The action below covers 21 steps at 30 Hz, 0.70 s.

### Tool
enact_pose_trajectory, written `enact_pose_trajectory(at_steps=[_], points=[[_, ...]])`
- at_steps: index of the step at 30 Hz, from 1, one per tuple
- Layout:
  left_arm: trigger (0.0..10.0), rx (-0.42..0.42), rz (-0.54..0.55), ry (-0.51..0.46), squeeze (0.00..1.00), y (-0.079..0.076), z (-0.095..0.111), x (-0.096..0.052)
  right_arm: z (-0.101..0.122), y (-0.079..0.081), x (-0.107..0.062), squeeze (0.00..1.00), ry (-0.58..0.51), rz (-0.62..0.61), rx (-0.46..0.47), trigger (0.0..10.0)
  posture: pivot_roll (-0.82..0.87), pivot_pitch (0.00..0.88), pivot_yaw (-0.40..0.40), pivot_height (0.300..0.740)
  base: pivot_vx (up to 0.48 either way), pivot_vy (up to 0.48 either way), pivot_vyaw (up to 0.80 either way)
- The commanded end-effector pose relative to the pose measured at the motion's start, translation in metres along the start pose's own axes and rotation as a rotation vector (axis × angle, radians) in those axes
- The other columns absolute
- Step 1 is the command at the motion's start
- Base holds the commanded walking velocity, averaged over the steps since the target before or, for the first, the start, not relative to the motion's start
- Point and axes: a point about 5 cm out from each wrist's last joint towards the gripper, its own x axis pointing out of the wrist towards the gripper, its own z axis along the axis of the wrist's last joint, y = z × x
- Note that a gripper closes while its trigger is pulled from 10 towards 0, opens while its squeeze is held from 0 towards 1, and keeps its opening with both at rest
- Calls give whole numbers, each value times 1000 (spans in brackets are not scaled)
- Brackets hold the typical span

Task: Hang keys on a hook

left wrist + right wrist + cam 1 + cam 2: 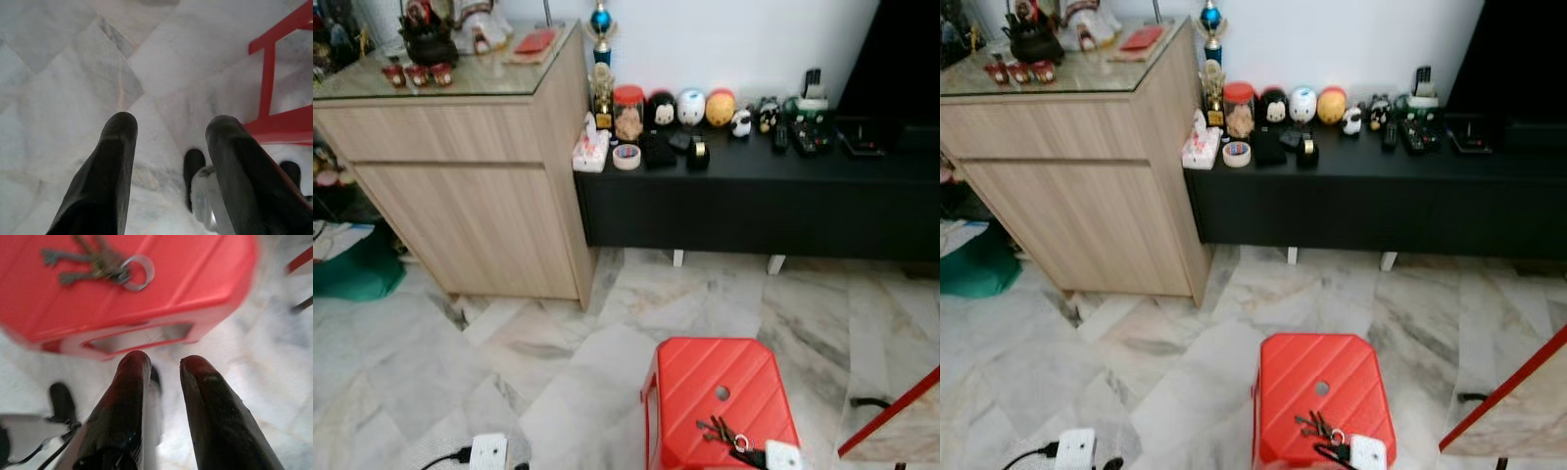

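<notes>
**Keys lie on the red stool, both grippers low and empty**

The bunch of keys (725, 432) rests flat on top of the red plastic stool (705, 382), close to the stool's near edge and just nearer than the small round hole in its seat. Seen from the right wrist, the keys (98, 265) fan out from a silver ring, with nothing touching them.

The right gripper (164, 369) hangs beside the stool, above the level of its seat and apart from the keys; its two black fingers (128, 382) are parted by a narrow gap and grasp nothing. The left gripper (171, 132) points down at the marble floor (63, 63) off to the stool's other side, its fingers spread wide and empty, with a red stool leg just beyond them.

Behind the stool, against the white wall, runs a long black low cabinet (754, 196) crowded with small round figures, a jar and a roll of tape. To the left of the stool, further back, stands a taller wooden sideboard (460, 186) with a glass top. The left gripper's white camera housing shows left of the stool.
</notes>
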Motion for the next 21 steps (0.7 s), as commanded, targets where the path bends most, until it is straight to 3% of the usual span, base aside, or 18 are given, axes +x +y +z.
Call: enact_pose_trajectory(at_steps=[1,3,8,10,11,13,14,15,16,18,21], points=[[10000,-12,27,4,0,7,-5,-2,1,3,0,0,-21,15,14,10000,16,3,3,740,0,0,0],[10000,-28,41,-46,0,7,-2,-3,33,14,4,0,-126,32,-38,10000,14,6,3,740,0,0,0],[10000,-35,6,-141,0,5,6,-5,59,13,4,0,-249,17,-37,10000,8,11,0,740,0,0,0],[10000,-66,4,-254,0,3,14,-9,90,18,1,0,-394,35,-99,10000,6,14,-4,740,0,0,0],[10000,-66,4,-254,0,3,14,-9,90,18,1,0,-394,35,-99,10000,6,14,-4,740,0,0,0],[10000,-92,-6,-313,0,2,17,-11,110,23,-4,0,-498,59,-106,10000,5,13,-6,740,0,0,0],[10000,-78,-12,-474,0,11,83,3,124,27,-8,0,-579,67,-100,10000,7,13,-8,740,0,0,0],[10000,-58,-16,-552,0,12,113,5,130,28,-10,0,-615,70,-102,10000,8,12,-9,740,0,0,0],[10000,-44,-19,-600,0,12,131,4,133,29,-12,0,-638,72,-103,10000,7,12,-9,740,0,0,0],[10000,-24,-46,-672,0,8,143,-2,138,33,-17,0,-695,75,-100,10000,-4,10,-11,740,0,0,0],[10000,5,-63,-728,0,5,141,-10,133,36,-22,0,-739,68,-102,10000,-6,7,-12,740,0,0,0]])
